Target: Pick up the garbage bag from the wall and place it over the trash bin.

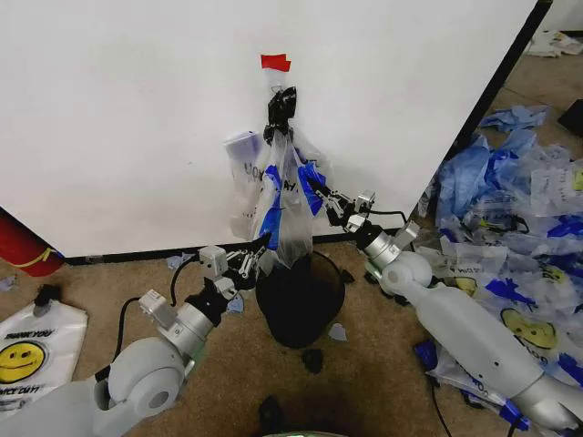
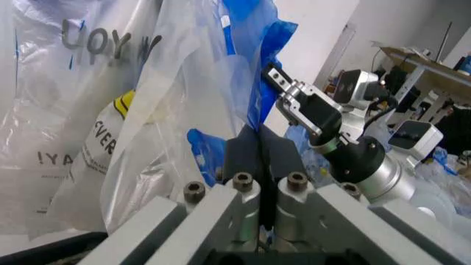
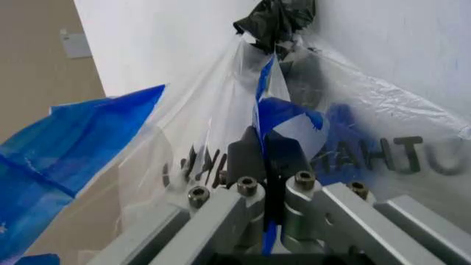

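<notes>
The garbage bag, thin clear plastic with blue streaks and dark lettering, hangs from a bunch of crumpled black plastic on the white wall, just under a red tape piece. Its lower end dips toward the black mesh trash bin standing right below. My left gripper is shut on the bag's lower left edge, and the left wrist view shows its fingers pinching the film. My right gripper is shut on a blue-streaked fold on the bag's right side.
A red cylinder lies at the wall's base on the left. An opaque white smiley bag lies on the carpet in front of it. A big pile of blue and clear bags covers the floor on the right. Small scraps lie around the bin.
</notes>
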